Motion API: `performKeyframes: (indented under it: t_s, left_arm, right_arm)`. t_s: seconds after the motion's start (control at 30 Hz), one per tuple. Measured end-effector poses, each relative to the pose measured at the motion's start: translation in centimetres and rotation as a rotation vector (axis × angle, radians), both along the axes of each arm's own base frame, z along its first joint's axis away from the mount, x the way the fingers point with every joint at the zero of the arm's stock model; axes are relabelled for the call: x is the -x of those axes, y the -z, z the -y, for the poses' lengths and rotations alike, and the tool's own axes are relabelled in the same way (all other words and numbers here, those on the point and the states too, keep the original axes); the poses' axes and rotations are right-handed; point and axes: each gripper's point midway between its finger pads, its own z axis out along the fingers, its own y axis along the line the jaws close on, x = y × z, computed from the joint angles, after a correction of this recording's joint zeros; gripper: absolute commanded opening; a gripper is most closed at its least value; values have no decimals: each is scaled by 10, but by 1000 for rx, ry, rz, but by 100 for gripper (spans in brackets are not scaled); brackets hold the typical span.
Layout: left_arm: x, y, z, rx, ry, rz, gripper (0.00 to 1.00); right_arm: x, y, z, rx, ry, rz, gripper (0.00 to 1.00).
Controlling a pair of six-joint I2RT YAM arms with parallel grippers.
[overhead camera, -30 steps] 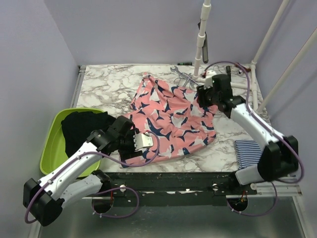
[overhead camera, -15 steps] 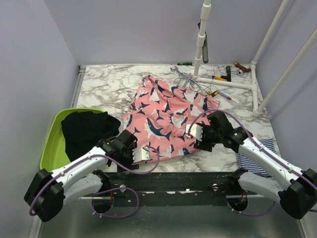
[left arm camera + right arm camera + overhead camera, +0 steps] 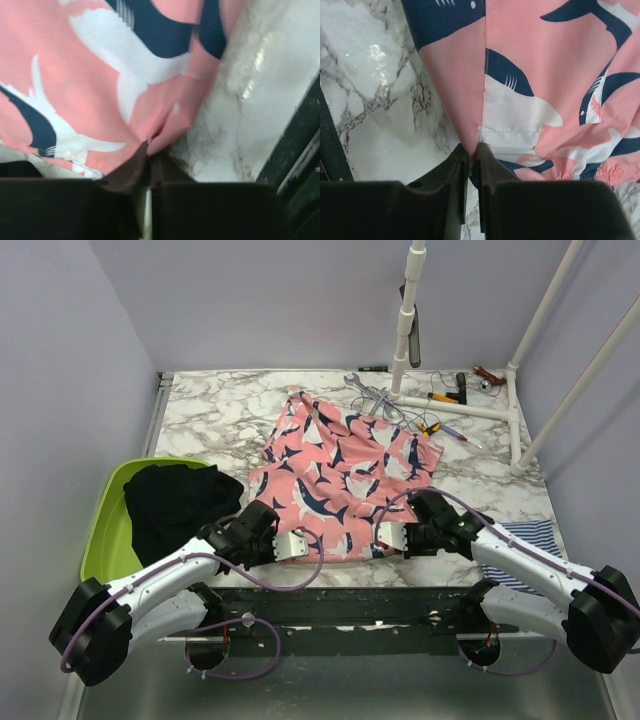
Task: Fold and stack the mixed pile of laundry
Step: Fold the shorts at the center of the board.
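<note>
The pink shark-print garment point(image 3: 340, 465) lies spread flat in the middle of the marble table. My left gripper point(image 3: 293, 545) is at its near left corner, shut on a pinch of the pink hem point(image 3: 165, 125). My right gripper point(image 3: 386, 537) is at the near right corner, jaws pressed together on the hem edge point(image 3: 470, 135). The black garment point(image 3: 175, 502) is heaped in the lime green basin at the left. The navy-and-white striped garment point(image 3: 530, 538) lies at the right edge, partly under my right arm.
The lime green basin point(image 3: 98, 540) sits at the near left. Wrenches and screwdrivers point(image 3: 440, 400) lie at the back right by a white pipe frame point(image 3: 470, 410) and an upright pole point(image 3: 405, 320). A dark rail point(image 3: 360, 595) runs along the table's front edge.
My right arm swung from the garment's far right corner to its near right corner. Both grippers came down at the near hem and closed on the pink cloth.
</note>
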Motion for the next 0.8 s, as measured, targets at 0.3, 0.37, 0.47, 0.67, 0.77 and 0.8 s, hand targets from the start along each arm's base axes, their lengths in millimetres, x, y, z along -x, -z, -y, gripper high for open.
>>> performKeyframes:
  t_s: [0.3, 0.37, 0.47, 0.67, 0.77, 0.8]
  left_arm:
    - [1, -18, -17, -34, -51, 55, 0]
    - [3, -52, -19, -9, -63, 83, 0]
    - [0, -147, -16, 124, -93, 209, 0]
    - [11, -262, -26, 323, -141, 399, 0]
    - [-5, -257, -37, 227, -201, 432, 0]
    - [-12, -257, -39, 201, -215, 446, 0]
  right_arm:
    - [22, -24, -5, 16, -63, -113, 1]
    - [24, -44, -11, -13, -79, -119, 1]
    - [32, -72, -17, -64, -93, -134, 1]
    - [52, -113, -32, -197, -73, -201, 1]
    - [47, -139, -37, -260, 10, -186, 1]
    - [44, -146, -38, -273, 50, -177, 1]
